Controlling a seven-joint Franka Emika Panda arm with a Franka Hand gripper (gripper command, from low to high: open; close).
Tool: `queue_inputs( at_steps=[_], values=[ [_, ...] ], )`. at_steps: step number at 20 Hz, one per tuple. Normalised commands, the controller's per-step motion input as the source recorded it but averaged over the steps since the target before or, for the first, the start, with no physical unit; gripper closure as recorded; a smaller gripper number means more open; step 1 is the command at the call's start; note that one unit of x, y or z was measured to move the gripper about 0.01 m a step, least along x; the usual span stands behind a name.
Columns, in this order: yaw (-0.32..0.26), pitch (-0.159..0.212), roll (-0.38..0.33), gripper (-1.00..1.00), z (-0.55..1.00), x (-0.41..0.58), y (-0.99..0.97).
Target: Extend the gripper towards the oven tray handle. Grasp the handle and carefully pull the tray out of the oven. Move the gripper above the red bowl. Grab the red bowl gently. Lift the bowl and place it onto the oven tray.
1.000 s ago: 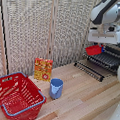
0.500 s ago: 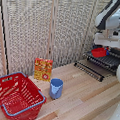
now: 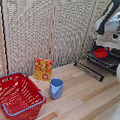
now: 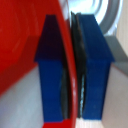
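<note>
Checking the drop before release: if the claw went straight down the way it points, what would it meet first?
Probably the tray. The claw, shut on the red bowl's rim, hangs just above its bars, though the exact gap is hard to judge in the exterior view.

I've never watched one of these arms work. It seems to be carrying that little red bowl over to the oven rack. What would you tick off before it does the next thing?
1. Grip on the bowl: ok. In the wrist view the blue fingertips clamp the red bowl by its rim.
2. Tray pulled out: ok. The tray sticks out in front of the oven.
3. Bowl over the tray: ok, roughly. The bowl hangs under the gripper, above the rack.
4. Bowl resting on the tray: cannot tell. The exterior view is too blurry.
5. Landing spot free: cannot tell, partly hidden.
6. Other things out of the way: ok. The blue cup and red basket sit far off.
</note>
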Motion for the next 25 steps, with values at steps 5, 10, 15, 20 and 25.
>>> queue_inputs(
  at_steps=[5, 10, 15, 20, 25],
  values=[
    [-0.026, -0.009, 0.033, -1.0, 0.16, 0.087, -0.37],
    [0.0, -0.017, -0.026, -1.0, 0.22, -0.001, -0.02],
    [-0.014, 0.0, -0.02, -1.0, 0.23, 0.0, 0.02],
    [-0.078, 0.058, 0.022, -1.0, 0.54, 0.13, 0.18],
    [-0.083, 0.129, -0.005, -1.0, 0.64, 0.085, 0.18]
  ],
)
